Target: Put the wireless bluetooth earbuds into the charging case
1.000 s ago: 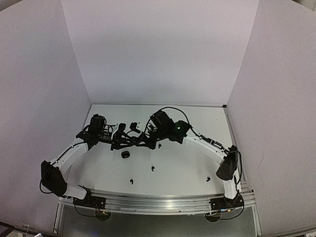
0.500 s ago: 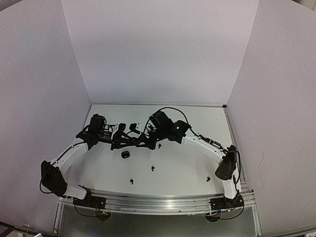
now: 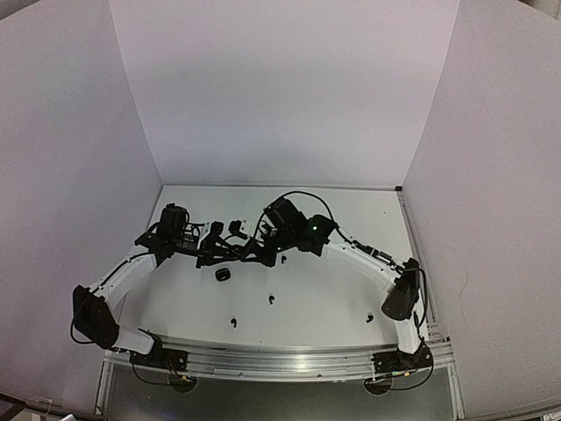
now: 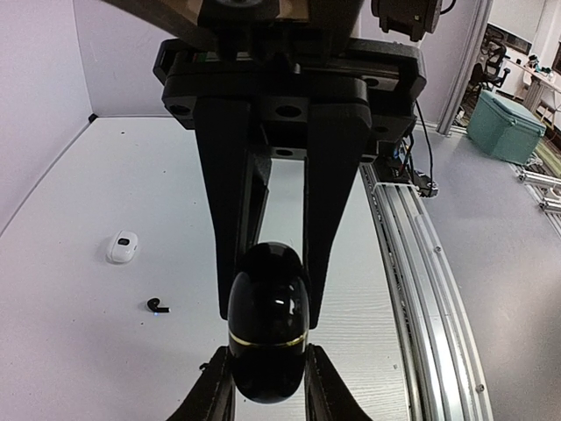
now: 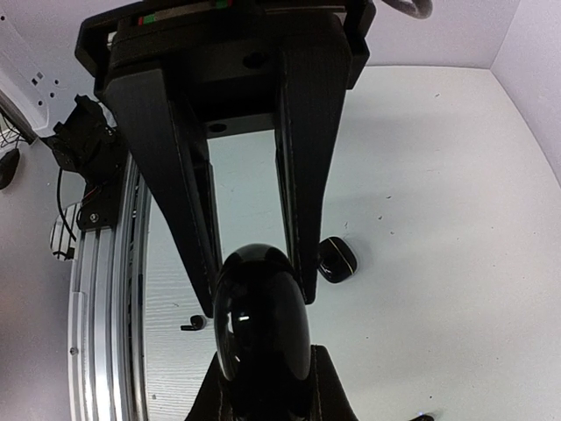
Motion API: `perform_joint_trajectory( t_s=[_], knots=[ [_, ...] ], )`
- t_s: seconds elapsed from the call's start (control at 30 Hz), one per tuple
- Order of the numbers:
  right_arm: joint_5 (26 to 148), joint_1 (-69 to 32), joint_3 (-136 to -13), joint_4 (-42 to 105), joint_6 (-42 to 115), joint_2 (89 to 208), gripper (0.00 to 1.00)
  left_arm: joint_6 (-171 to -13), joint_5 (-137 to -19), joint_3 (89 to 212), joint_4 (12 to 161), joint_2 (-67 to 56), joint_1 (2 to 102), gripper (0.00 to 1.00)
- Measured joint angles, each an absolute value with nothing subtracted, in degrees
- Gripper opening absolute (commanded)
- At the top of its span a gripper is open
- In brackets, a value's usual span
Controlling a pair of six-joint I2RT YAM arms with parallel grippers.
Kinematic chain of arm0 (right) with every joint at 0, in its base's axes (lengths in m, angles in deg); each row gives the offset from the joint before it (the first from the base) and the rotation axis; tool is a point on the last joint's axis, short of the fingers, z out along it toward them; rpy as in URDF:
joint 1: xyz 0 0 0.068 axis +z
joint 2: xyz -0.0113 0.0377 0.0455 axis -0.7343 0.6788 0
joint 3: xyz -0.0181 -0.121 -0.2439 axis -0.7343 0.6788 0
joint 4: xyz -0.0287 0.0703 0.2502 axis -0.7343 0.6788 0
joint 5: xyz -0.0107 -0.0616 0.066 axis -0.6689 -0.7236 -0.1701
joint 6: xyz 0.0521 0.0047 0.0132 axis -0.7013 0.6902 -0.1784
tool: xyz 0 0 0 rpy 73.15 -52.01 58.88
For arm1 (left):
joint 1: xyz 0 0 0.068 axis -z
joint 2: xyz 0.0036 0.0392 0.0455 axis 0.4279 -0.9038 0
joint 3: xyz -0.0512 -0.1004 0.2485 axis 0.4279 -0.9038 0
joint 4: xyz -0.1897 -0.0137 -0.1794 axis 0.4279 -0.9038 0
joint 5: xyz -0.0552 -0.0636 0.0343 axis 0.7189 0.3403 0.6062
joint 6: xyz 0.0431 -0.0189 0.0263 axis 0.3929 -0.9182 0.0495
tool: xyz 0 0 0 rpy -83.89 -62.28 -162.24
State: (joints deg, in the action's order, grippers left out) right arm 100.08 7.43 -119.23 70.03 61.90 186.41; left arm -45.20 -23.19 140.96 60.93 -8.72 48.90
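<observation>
Two robot arms share one glossy black case (image 4: 267, 329) above a table (image 4: 79, 351).
The left gripper (image 4: 267, 390) and right gripper (image 5: 263, 395) both clamp it from opposite ends; an earbud (image 4: 158, 306) lies on the table.

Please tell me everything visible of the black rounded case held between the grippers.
The glossy black egg-shaped case looks like smooth plastic, with a thin yellowish seam line around it, apparently closed. It is held over the white table, gripped from opposite ends by the fingers of the left gripper and right gripper.
</observation>
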Motion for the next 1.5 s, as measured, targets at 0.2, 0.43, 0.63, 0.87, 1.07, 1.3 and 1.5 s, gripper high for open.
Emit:
perform_joint_trajectory(
  t_s=[0.2, 0.43, 0.63, 0.87, 1.07, 1.3, 1.5],
  knots=[
    [100.1, 7.5, -119.2, 70.3, 61.9, 186.4, 0.00, -44.6, -23.2, 141.0, 60.5, -8.7, 48.9, 0.10],
    [100.1, 7.6, -119.2, 70.6, 61.9, 186.4, 0.13, -44.0, -23.1, 141.0, 60.1, -8.7, 48.9, 0.00],
    [100.3, 7.4, -119.4, 70.5, 60.6, 186.4, 0.44, -41.7, -23.2, 141.0, 59.2, -8.7, 48.9, 0.00],
    [101.6, 6.5, -120.0, 70.7, 59.7, 186.9, 0.43, -36.4, -23.5, 141.0, 56.8, -8.7, 48.9, 0.00],
    [102.1, 6.5, -120.9, 71.4, 59.5, 187.6, 0.40, -33.2, -24.1, 141.2, 55.2, -8.7, 48.7, 0.00],
    [102.3, 5.7, -121.6, 71.9, 58.5, 187.6, 0.40, -29.6, -25.0, 141.3, 51.5, -8.7, 48.7, 0.00],
    [102.2, 3.8, -122.6, 71.0, 57.8, 187.9, 0.38, -29.1, -24.6, 141.3, 50.7, -8.7, 48.9, 0.00]
  ],
)
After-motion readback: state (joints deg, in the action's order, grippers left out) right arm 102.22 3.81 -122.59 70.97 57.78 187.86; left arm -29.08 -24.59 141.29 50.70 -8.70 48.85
